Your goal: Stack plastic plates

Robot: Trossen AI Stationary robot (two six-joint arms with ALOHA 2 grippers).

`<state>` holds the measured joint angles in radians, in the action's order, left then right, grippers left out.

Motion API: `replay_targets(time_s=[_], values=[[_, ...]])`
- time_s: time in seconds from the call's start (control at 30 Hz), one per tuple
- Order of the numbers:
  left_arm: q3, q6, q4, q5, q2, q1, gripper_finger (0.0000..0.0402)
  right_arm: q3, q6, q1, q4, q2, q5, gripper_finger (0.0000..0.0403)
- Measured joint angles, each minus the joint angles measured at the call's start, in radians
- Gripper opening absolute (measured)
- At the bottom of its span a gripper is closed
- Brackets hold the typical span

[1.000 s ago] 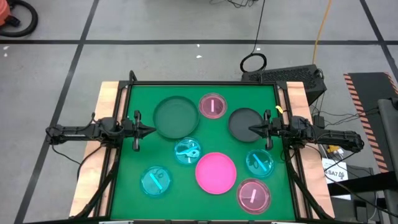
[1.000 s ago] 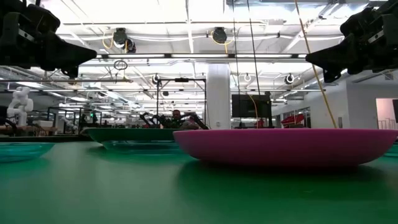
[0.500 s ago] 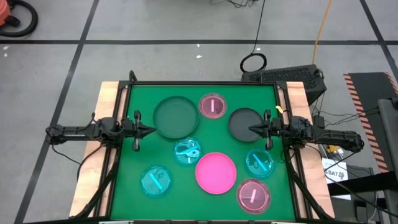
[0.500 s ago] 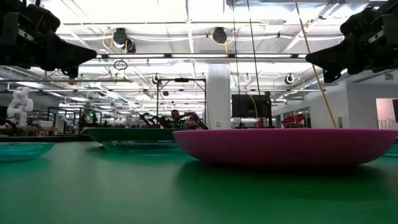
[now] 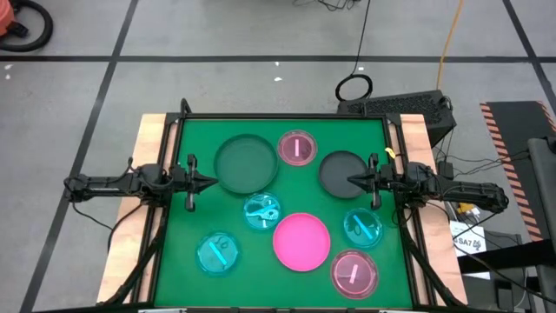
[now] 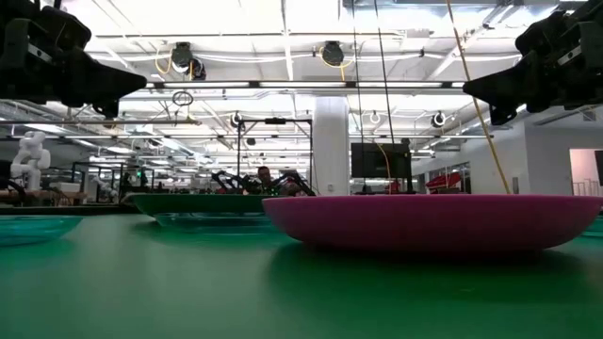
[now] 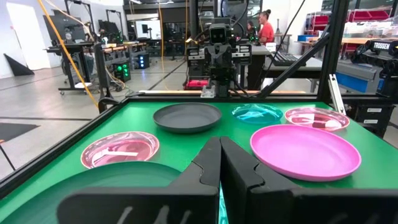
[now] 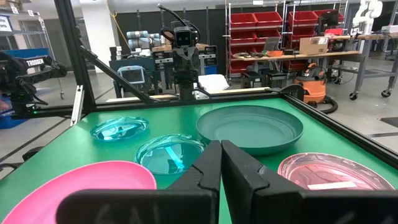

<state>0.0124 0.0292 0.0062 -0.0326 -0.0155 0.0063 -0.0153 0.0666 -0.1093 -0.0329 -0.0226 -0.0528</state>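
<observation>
High view shows us the plastic plates (image 5: pixel 301 240) lying singly across the green counter (image 5: pixel 187 226), none stacked; we judge work unstarted. Left gripper (image 5: pixel 211 182) at mid-left and right gripper (image 5: pixel 351 182) at mid-right hover empty, jaws together, apparently parked.

A robotics lab hall: red shelving racks (image 8: pixel 273 37), other robot workstations (image 7: pixel 217 56), exposed ceiling lights (image 6: pixel 330 52)

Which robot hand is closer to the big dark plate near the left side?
Left. The left gripper sits shut right at that plate's edge; the right gripper, also shut, waits across the table over the smaller dark plate.
</observation>
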Motion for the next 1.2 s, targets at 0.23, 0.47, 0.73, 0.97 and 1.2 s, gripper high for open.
replay_targets(time_s=[0.23, 0.47, 0.73, 0.97, 1.2], values=[[-0.002, 0.0, 0.017, -0.001, 0.0, 0.0, 0.0001, 0.0, 0.0, 0.0, 0.0, 0.0, 0.0, 0.0009], [-0.002, 0.0, 0.03, -0.001, 0.0, 0.0, 0.0001, 0.0, 0.0, 0.0, 0.0, 0.0, 0.0, 0.0009], [0.006, -0.079, 0.063, 0.005, -0.001, 0.0, 0.0001, 0.0, 0.0, 0.0, 0.0, 0.0, 0.0, 0.0009], [0.126, -0.087, -0.006, -0.019, -0.055, -0.001, 0.0001, 0.0, 0.0, 0.0, 0.0, 0.0, 0.0, 0.0009], [0.365, -0.087, -0.238, -0.021, -0.181, -0.001, 0.0001, 0.0, 0.0, 0.0, 0.0, 0.0, 0.0, 0.0009]])
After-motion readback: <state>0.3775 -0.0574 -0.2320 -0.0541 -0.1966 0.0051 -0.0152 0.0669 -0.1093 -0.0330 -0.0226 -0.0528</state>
